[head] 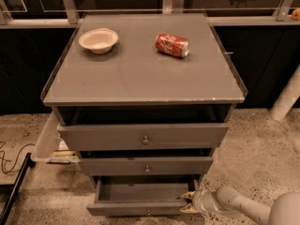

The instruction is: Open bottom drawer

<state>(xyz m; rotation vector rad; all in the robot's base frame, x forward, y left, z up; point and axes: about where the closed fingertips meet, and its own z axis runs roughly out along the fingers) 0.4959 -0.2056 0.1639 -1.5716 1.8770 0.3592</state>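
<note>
The grey cabinet stands in front of me with three drawers stacked under its tabletop point(140, 78). The bottom drawer point(136, 207) is at the very foot of the stack, nearest the floor, and it is pulled out towards the near side, so its plain grey tray shows from above. Its small knob sits low on the front, just at the lower edge of what I can see. The gripper point(189, 203) is down at the right end of that drawer front, right against the corner, with the pale arm point(243, 209) reaching in from the near right. Its jaws are partly open there. Above, the middle drawer point(117, 166) and the top drawer point(108, 137) each stick out a little, with a dark gap over each. On the tabletop, a shallow white bowl point(98, 40) sits at the far left, and a red soda can point(172, 45) lies on its side at the far right, well apart from the bowl. A dark cable point(8, 159) trails over the speckled floor point(253, 158) at the left.
</note>
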